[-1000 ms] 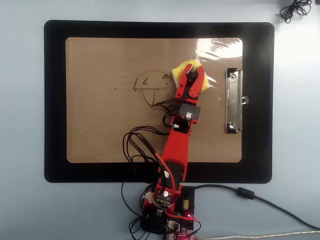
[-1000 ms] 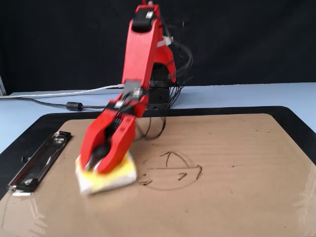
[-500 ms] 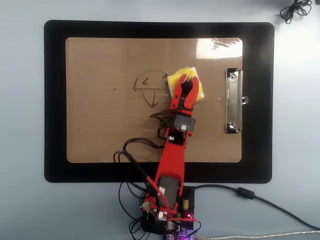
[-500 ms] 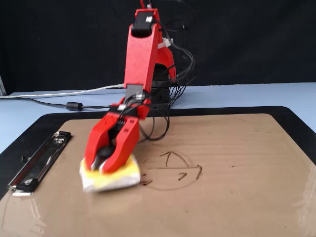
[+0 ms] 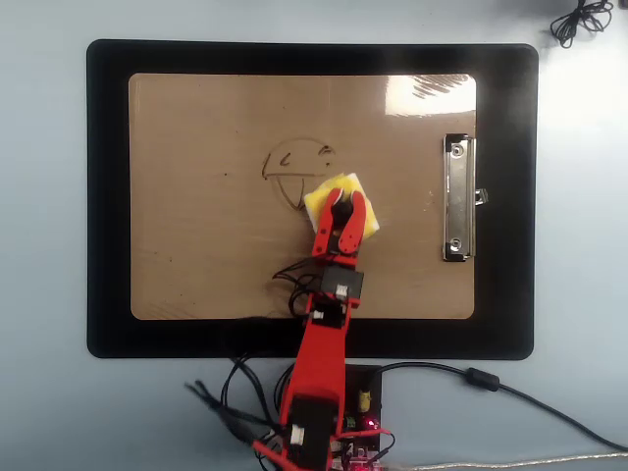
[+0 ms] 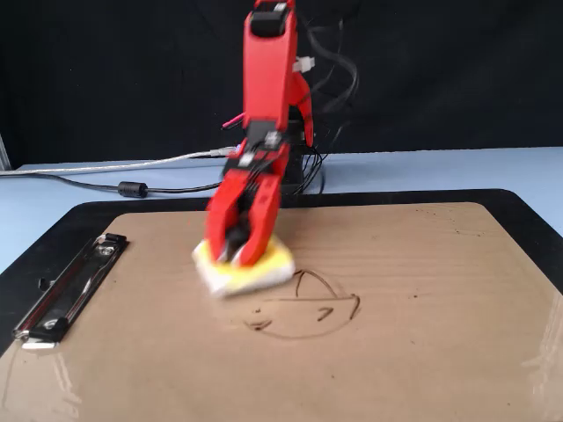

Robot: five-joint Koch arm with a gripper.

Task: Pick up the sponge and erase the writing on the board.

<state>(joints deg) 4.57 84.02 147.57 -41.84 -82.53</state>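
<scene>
The brown board lies on a black mat; it also shows in the fixed view. The dark helmet-like writing is near the board's middle, also seen in the fixed view. The yellow sponge rests flat on the board, touching the writing's lower right part in the overhead view. In the fixed view the sponge sits just left of the doodle. My red gripper points down, its jaws closed around the sponge. In the fixed view the gripper is slightly blurred.
The silver clip lies at the board's right edge in the overhead view and at the left in the fixed view. The black mat surrounds the board. Cables and electronics lie off the mat.
</scene>
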